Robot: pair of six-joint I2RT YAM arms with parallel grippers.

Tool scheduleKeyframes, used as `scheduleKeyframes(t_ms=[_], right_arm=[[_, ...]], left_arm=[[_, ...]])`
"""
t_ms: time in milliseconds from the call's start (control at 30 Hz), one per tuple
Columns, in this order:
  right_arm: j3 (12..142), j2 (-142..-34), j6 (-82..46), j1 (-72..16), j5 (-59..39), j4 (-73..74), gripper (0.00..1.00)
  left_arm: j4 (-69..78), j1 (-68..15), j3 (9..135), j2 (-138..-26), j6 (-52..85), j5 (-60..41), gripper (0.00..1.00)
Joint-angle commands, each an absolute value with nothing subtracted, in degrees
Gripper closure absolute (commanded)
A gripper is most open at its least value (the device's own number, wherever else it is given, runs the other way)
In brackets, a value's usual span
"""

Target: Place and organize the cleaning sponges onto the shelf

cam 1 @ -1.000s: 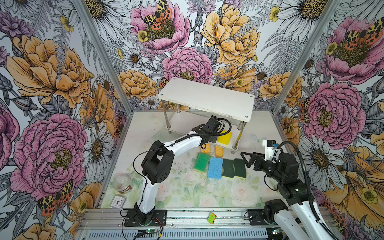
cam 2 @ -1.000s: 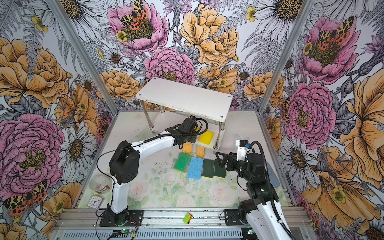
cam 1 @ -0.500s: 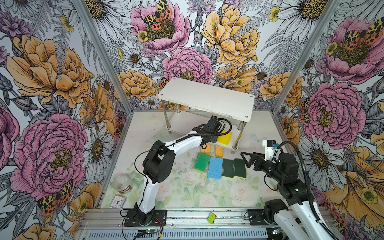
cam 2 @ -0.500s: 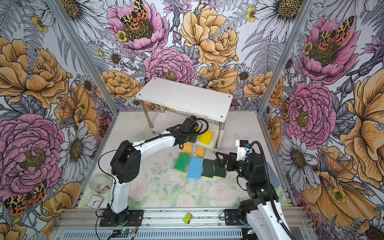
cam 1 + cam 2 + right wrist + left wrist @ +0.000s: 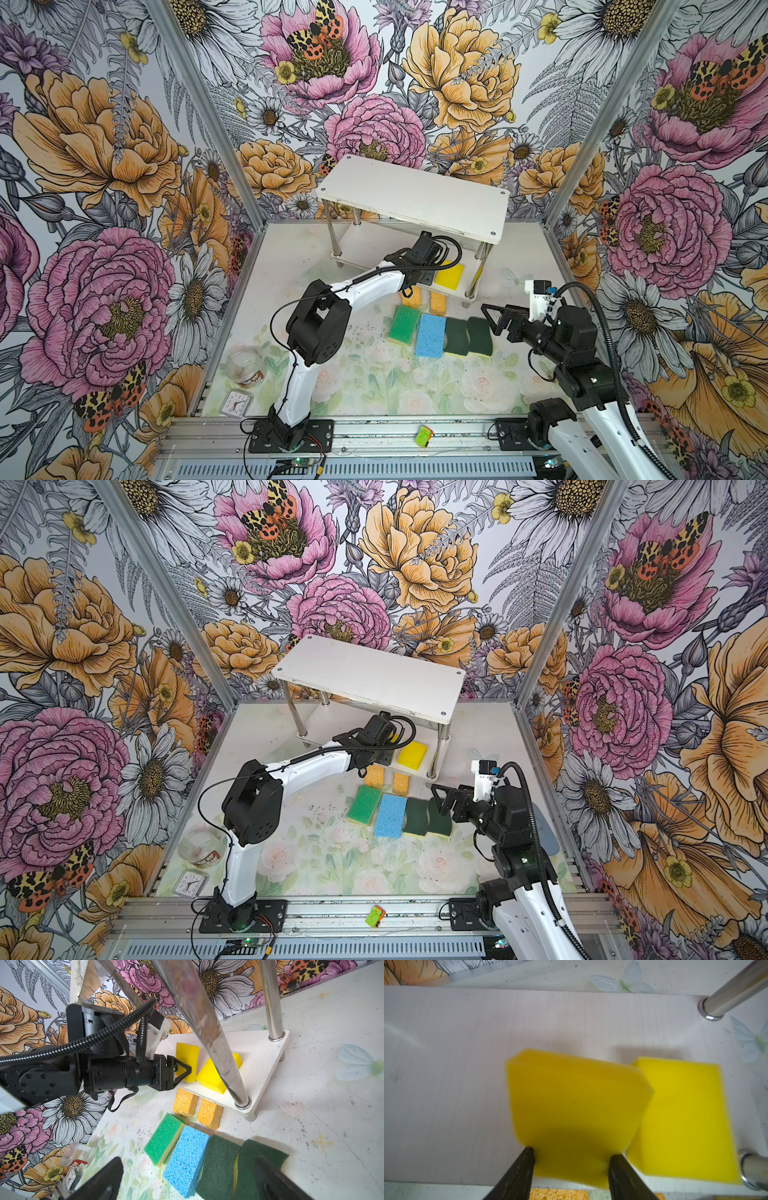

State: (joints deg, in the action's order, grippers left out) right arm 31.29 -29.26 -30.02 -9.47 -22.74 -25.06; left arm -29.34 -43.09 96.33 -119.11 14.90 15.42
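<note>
At the far left of the tabletop (image 5: 365,374) lie a clear jar (image 5: 245,365) and a small clock (image 5: 236,403), well apart from the sponges. The left arm stretches from its base toward the shelf (image 5: 415,199), and its own wrist hides the arm's tip in both top views.

In the left wrist view the left gripper (image 5: 572,1152) has its jaws pinching a held yellow sponge (image 5: 575,1105) by its near end, over the shelf's lower board (image 5: 446,1064). Just to its right a second yellow sponge (image 5: 681,1118) lies on that board by the corner posts. The held one overlaps its edge, and I cannot tell whether they touch. In the right wrist view a shiny front post (image 5: 207,1032) crosses in front of the second sponge.

On the tabletop just before the shelf sit the left orange sponge (image 5: 411,298) and the right orange sponge (image 5: 438,302). Nearer the front is a close row:
- the green-topped sponge (image 5: 404,325)
- the blue sponge (image 5: 431,335)
- the inner dark green sponge (image 5: 456,336)
- the outer dark green sponge (image 5: 480,336)

At the row's right end hovers the right gripper (image 5: 490,319), jaws spread and holding nothing. A small green-and-orange object (image 5: 424,437) lies on the front rail.
</note>
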Motion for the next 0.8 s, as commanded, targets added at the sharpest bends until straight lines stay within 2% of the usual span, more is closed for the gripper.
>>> scheduleKeyframes(t_ms=[0, 767], right_arm=[[30.94, -28.7, -30.05, -9.77, -22.15, -25.14, 0.0], [30.71, -28.77, -29.84, -9.82, -22.18, -25.14, 0.0]], left_arm=[[-29.6, -42.54, 98.07, -119.53, 15.63, 15.03, 0.44], [-30.16, -42.37, 98.71, -120.05, 16.18, 14.25, 0.44]])
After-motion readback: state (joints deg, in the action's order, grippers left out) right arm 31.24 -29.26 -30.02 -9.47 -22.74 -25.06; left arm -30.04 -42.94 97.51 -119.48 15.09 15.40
